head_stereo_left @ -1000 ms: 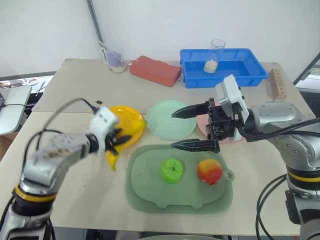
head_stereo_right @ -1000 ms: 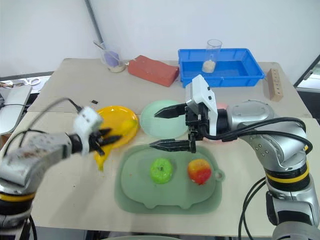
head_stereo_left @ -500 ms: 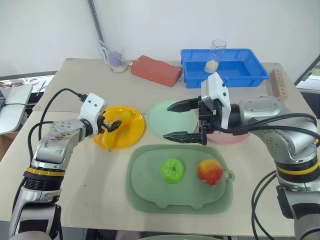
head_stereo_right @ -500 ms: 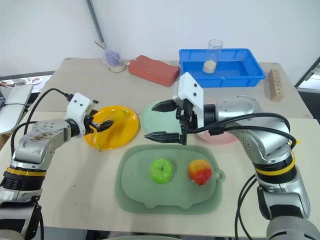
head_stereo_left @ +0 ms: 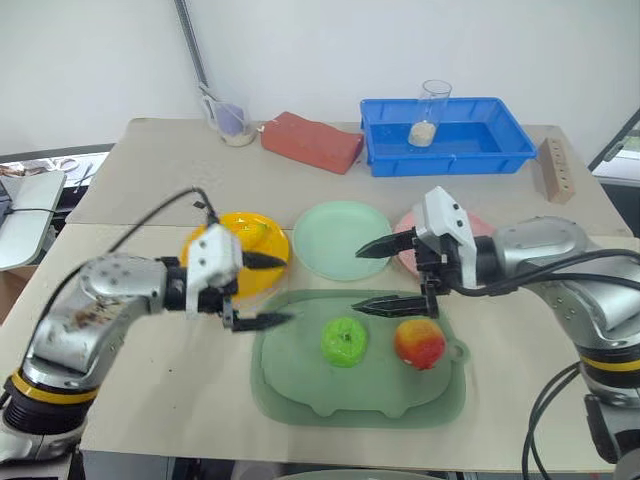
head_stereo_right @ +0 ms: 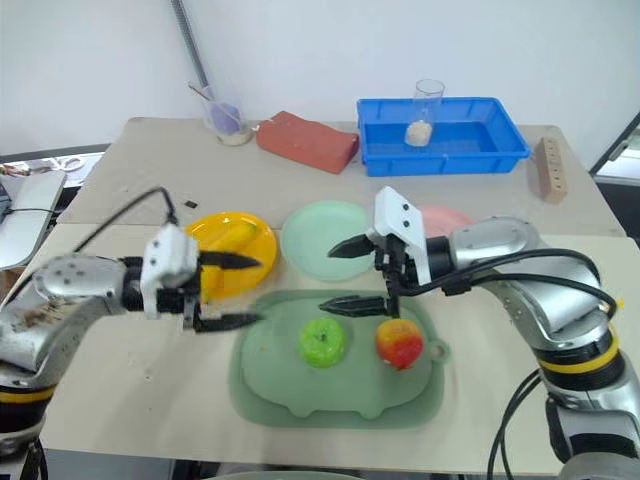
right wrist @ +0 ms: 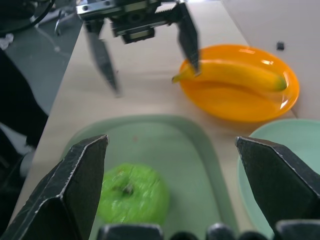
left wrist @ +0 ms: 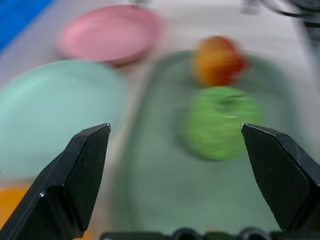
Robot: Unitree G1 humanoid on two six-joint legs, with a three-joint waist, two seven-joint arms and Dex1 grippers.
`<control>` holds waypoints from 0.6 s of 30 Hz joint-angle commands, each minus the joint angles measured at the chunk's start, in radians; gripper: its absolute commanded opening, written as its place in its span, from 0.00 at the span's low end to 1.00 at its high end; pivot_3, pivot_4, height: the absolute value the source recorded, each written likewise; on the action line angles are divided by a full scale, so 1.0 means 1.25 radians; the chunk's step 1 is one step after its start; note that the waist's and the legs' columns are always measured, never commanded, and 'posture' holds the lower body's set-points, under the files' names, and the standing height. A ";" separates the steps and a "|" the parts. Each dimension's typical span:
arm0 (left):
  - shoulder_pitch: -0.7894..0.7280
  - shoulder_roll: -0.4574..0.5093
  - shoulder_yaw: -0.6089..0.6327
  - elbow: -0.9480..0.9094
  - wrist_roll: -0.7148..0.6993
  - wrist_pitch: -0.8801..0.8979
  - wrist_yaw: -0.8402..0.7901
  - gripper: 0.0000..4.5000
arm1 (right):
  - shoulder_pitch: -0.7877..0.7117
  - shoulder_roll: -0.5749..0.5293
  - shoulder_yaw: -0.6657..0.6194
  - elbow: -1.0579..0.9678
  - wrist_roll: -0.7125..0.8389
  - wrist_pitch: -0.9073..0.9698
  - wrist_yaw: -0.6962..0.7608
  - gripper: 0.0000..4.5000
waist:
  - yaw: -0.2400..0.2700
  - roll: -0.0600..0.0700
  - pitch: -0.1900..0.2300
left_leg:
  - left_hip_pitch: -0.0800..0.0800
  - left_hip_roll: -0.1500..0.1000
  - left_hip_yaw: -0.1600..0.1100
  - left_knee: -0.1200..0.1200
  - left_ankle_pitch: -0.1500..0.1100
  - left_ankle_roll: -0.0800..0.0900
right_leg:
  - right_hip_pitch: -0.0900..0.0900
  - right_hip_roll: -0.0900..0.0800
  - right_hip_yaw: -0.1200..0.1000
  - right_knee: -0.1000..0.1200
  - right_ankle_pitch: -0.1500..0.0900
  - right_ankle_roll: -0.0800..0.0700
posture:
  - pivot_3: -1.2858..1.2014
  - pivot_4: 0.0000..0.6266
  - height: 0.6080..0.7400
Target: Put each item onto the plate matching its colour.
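- On the green tray (head_stereo_left: 300,400) lie the green apple (head_stereo_left: 344,341) and the red-and-yellow apple (head_stereo_left: 420,343); I judge the green apple's turn comes next.
- Over the tray's far edge, the left gripper (head_stereo_left: 258,292) and the right gripper (head_stereo_left: 385,276) gape empty.
- Beyond the tray, the banana (right wrist: 235,74) lies across the yellow plate (head_stereo_left: 262,275); the mint plate (head_stereo_left: 335,238) and the pink plate (left wrist: 110,35) stand bare.

You see a plain white wall (head_stereo_left: 320,50) behind two beige tables (head_stereo_left: 150,170) pushed together. A grey metal pole (head_stereo_left: 190,45) leans against the wall. At the left edge stands a white desk (head_stereo_left: 25,215) with cables.
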 commanded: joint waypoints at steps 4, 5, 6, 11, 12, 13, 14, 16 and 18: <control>-0.037 -0.063 -0.141 0.075 0.123 -0.159 -0.042 0.99 | 0.095 -0.141 -0.137 -0.126 0.110 0.073 0.035 1.00 | -0.003 0.000 0.000 | -0.001 0.000 0.000 0.001 0.000 0.000 | 0.001 0.000 0.000 -0.003 0.000 0.000 | 0.52 0.24 1.00; -0.055 -0.089 -0.163 0.119 0.147 -0.192 -0.042 0.99 | 0.115 -0.153 -0.158 -0.143 0.122 0.085 0.020 1.00 | -0.002 0.000 0.000 | -0.001 0.000 0.000 0.001 0.000 0.001 | 0.001 0.000 0.000 -0.004 0.000 0.000 | 0.52 0.24 1.00; -0.068 -0.108 -0.178 0.152 0.164 -0.218 -0.044 0.99 | 0.129 -0.162 -0.172 -0.154 0.131 0.092 0.008 1.00 | -0.001 -0.001 0.000 | -0.001 0.000 0.000 0.002 -0.001 0.001 | 0.002 0.000 0.000 -0.004 0.000 0.000 | 0.52 0.24 1.00; -0.116 -0.196 -0.234 0.292 0.222 -0.340 -0.071 0.99 | 0.205 -0.159 -0.232 -0.207 0.165 0.117 -0.074 1.00 | -0.005 0.000 -0.001 | -0.003 0.000 -0.001 0.007 -0.004 0.006 | 0.002 0.000 -0.001 -0.004 0.000 0.001 | 0.52 0.24 1.00; -0.123 -0.206 -0.242 0.307 0.226 -0.349 -0.080 0.99 | 0.211 -0.159 -0.239 -0.213 0.173 0.122 -0.087 1.00 | -0.005 0.000 -0.001 | -0.003 0.000 -0.001 0.007 -0.004 0.006 | 0.002 0.000 -0.001 -0.004 0.000 0.001 | 0.52 0.24 1.00; -0.128 -0.212 -0.247 0.317 0.227 -0.355 -0.086 0.99 | 0.215 -0.160 -0.244 -0.217 0.181 0.124 -0.096 1.00 | -0.004 0.000 -0.001 | -0.003 0.000 -0.001 0.007 -0.004 0.006 | 0.002 0.000 -0.001 -0.004 0.000 0.001 | 0.52 0.24 1.00; -0.130 -0.217 -0.252 0.324 0.223 -0.356 -0.098 0.99 | 0.219 -0.158 -0.252 -0.222 0.194 0.130 -0.110 1.00 | -0.004 0.001 -0.001 | -0.003 0.000 -0.001 0.007 -0.004 0.006 | 0.002 0.000 -0.001 -0.004 0.000 0.001 | 0.52 0.24 1.00; -0.134 -0.224 -0.260 0.331 0.210 -0.352 -0.119 0.99 | 0.225 -0.157 -0.263 -0.229 0.215 0.138 -0.135 1.00 | -0.004 0.001 -0.001 | -0.003 0.000 -0.001 0.007 -0.004 0.006 | 0.003 0.000 -0.001 -0.004 0.000 0.001 | 0.52 0.24 1.00; -0.134 -0.226 -0.265 0.333 0.205 -0.350 -0.136 0.99 | 0.230 -0.160 -0.270 -0.236 0.234 0.143 -0.154 1.00 | -0.003 0.001 -0.001 | -0.003 0.000 -0.001 0.007 -0.004 0.006 | 0.003 0.000 -0.001 -0.004 0.000 0.001 | 0.52 0.24 1.00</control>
